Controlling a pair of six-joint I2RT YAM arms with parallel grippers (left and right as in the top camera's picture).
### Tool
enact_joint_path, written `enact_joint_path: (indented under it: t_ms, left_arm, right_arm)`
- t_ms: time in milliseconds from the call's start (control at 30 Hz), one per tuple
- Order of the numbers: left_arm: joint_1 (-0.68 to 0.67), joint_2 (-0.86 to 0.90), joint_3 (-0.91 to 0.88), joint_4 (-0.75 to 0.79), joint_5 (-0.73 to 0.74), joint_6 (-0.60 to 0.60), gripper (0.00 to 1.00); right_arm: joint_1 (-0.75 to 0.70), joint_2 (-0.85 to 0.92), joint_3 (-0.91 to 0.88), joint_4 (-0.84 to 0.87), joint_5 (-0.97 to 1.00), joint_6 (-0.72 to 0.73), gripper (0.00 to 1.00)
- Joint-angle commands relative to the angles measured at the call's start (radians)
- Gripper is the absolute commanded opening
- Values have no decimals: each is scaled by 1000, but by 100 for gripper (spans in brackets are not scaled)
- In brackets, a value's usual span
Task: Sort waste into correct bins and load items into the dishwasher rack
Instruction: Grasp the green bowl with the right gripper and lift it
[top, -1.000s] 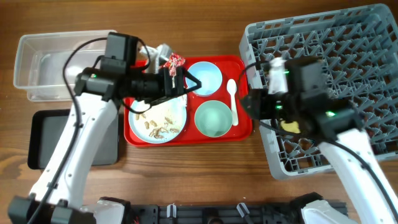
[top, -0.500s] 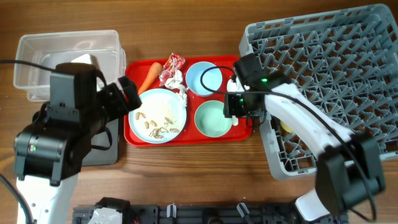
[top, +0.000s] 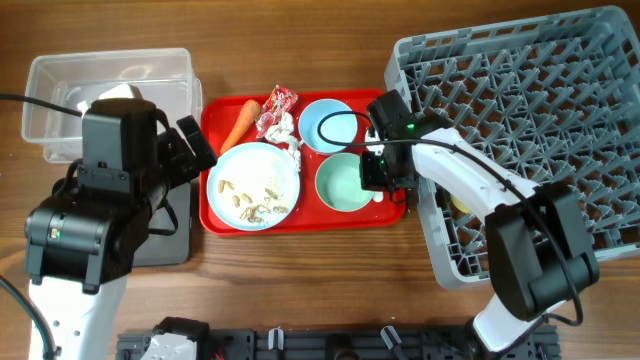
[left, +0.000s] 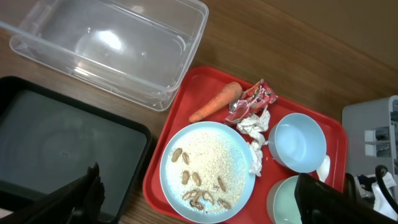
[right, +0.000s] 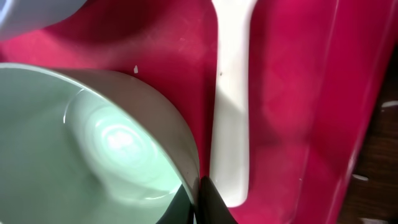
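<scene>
Evidently mid-pick for the dishwasher rack (top: 560, 90): right gripper (top: 374, 172) tip sits between pale green bowl (right: 93, 143) and white spoon (right: 230, 112) — its fingers are shut on the bowl's rim. Next, likely, carry the bowl to the rack.

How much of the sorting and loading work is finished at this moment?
Done: only a yellow-green cup seems to sit in the dishwasher rack.
In hand: the right gripper is down at the pale green bowl, beside the spoon.
To do: carrot, wrapper, tissue, the plate with scraps and the light blue bowl lie on the red tray. The clear tub and black tray look empty.
</scene>
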Motion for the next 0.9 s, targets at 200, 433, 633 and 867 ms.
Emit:
enact_joint_path:
  t_ms: [200,433,633,867]
  left_arm:
    - [5,3,7,3,-23,-13,100]
    - [5,3,7,3,-23,-13,100]
    - [5,3,7,3,-23,-13,100]
    - [5,3,7,3,-23,-13,100]
  right_arm:
    - [-19,-437,17,-86,386,27,4]
    - [-70,-618,17,-63,1065,99,4]
    - [-150,-515,16,151,1366,-123,4]
    - [-214,-280,16,494,1424,-584,4]
